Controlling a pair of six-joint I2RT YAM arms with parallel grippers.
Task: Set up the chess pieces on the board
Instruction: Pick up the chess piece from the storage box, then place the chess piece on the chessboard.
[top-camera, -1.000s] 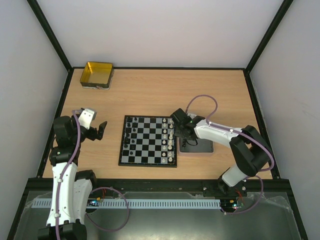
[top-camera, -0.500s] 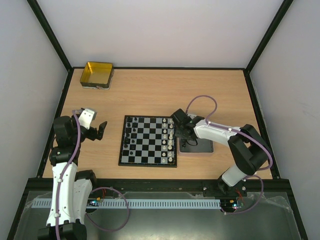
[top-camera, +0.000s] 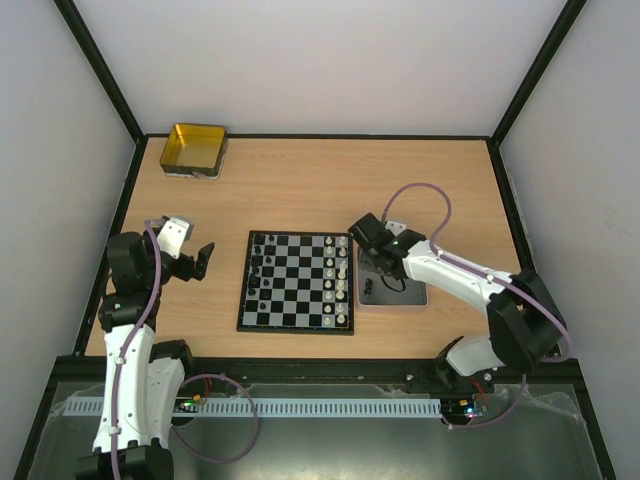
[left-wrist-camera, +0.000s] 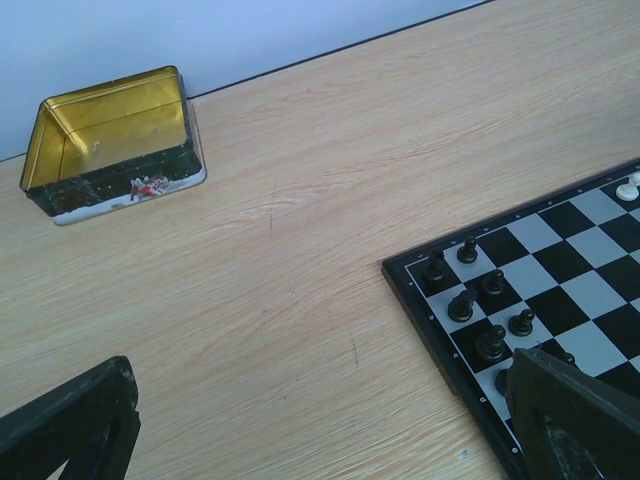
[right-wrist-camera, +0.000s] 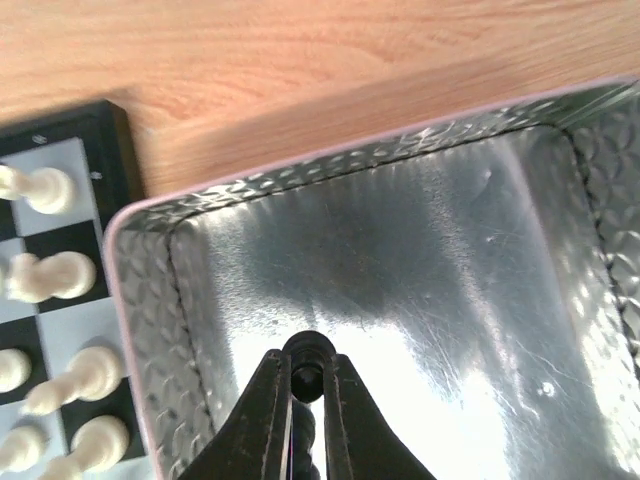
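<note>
The board (top-camera: 296, 281) lies mid-table, with black chess pieces (top-camera: 260, 262) in its left columns and white chess pieces (top-camera: 339, 282) in its right columns. My right gripper (right-wrist-camera: 306, 375) is shut on a black chess piece (right-wrist-camera: 308, 372) and holds it over the grey metal tray (right-wrist-camera: 420, 250); in the top view the gripper (top-camera: 384, 268) hangs above the tray's left end, just right of the board. My left gripper (top-camera: 204, 259) is open and empty, left of the board. Its view shows the board's black corner (left-wrist-camera: 480, 300).
A gold-yellow tin (top-camera: 193, 149) stands open at the back left corner, also in the left wrist view (left-wrist-camera: 115, 140). The grey tray (top-camera: 410, 294) sits against the board's right edge. Black frame rails border the table.
My right gripper has risen a little above the tray, and its arm has swung rightward. The left arm has not moved.
</note>
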